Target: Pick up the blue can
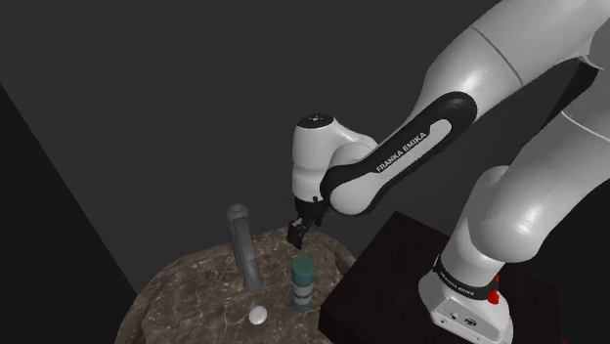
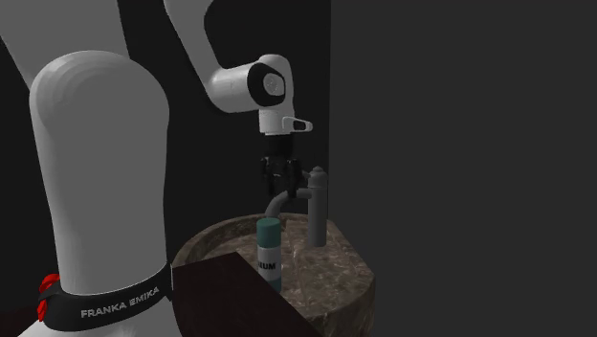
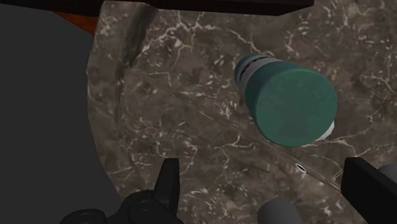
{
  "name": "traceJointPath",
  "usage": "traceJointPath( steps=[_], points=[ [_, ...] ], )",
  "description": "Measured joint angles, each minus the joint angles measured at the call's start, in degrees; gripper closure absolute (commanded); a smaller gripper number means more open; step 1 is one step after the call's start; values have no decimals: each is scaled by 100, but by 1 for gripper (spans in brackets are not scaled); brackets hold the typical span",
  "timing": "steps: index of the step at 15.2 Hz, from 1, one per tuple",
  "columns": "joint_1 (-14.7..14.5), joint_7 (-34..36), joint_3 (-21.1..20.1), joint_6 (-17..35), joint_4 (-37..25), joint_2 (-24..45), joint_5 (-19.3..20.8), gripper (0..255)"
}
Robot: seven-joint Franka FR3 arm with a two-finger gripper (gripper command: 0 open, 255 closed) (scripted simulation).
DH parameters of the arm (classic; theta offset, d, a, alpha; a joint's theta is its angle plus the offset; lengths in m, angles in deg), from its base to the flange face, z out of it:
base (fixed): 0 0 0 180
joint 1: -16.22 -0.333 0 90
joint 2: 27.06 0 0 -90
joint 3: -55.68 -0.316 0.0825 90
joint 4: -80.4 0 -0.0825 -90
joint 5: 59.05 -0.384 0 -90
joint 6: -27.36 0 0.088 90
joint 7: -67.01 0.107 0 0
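1 white arm (image 1: pixel 420 147), wrist downward over the marbled basin (image 1: pixel 196 293), jaws wide apart and empty above the upright teal-topped can (image 1: pixel 302 285)

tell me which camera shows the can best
The shoulder view: the can stands upright in the marbled basin, visible whole from teal lid to base. The wrist view looks down on its lid and a little of its side. In the second exterior view the dark stand hides its bottom.
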Motion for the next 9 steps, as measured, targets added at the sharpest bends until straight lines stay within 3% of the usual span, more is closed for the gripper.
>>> traceJointPath(
  steps=[4,9],
  points=[
    [113,827,-387,702,-171,1048,552,0],
    [160,1327,-415,1135,-189,1599,1098,0]
  ],
)
